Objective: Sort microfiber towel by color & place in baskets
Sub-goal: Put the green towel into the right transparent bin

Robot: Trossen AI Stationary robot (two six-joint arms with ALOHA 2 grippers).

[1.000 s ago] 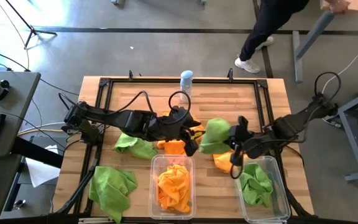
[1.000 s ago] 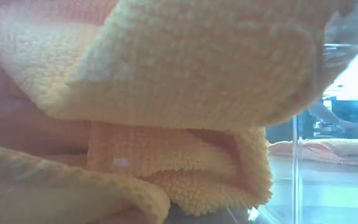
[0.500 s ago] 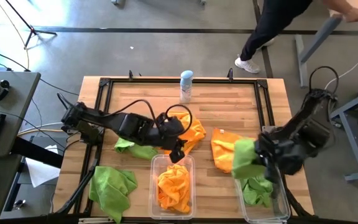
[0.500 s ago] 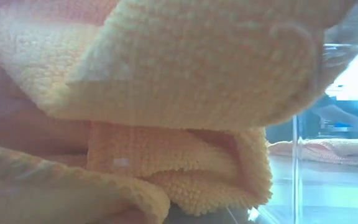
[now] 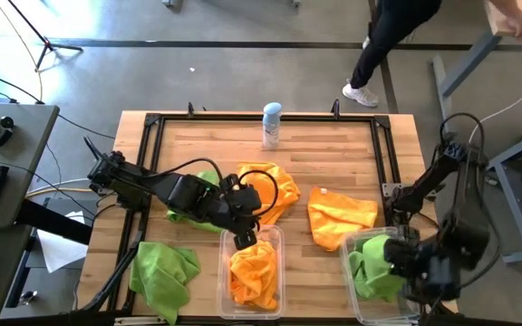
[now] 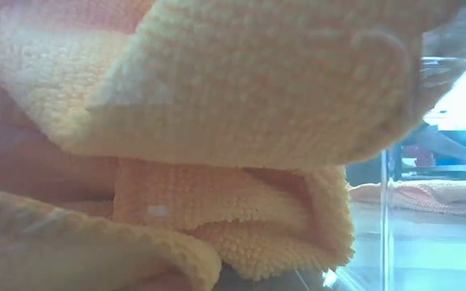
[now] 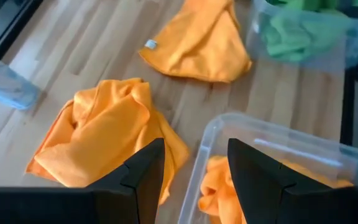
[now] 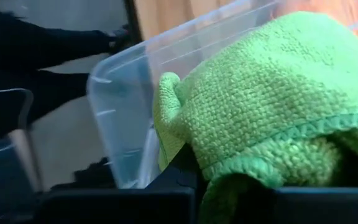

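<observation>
My right gripper (image 5: 391, 264) is over the right clear bin (image 5: 362, 308), shut on a lime green towel (image 5: 372, 268) that hangs into the bin onto other green cloth. My left gripper (image 5: 245, 237) is open and empty at the far rim of the middle bin (image 5: 226, 272), which holds orange towels (image 5: 254, 272). In the left wrist view its fingers (image 7: 148, 168) stand above that rim (image 7: 211, 134). Two orange towels (image 5: 270, 192) (image 5: 338, 219) lie crumpled on the table. One green towel (image 5: 198, 206) lies under the left arm, and another (image 5: 164, 272) near the near-left corner. My right gripper holds the green towel (image 8: 272, 106) from above. The cloth is bunched over the fingers and hides the place of contact; both dark fingers show beneath it. A hemmed edge (image 8: 291, 134) runs across the bundle. The towel hangs inside the bin's wall (image 8: 123, 106).
A white-and-blue spray can (image 5: 271, 125) stands at the table's far edge. A dark metal frame (image 5: 148, 154) borders the table top. Bare wood lies between the two loose orange towels. A person (image 5: 397, 36) walks on the floor beyond the table. The low view is filled by orange cloth (image 6: 217, 121).
My right gripper has carried the green towel from above the middle of the table toward the right and near edges, ending over the right bin. This uncovered the orange towels there. My left gripper has moved toward the near edge, to the middle bin's far rim.
</observation>
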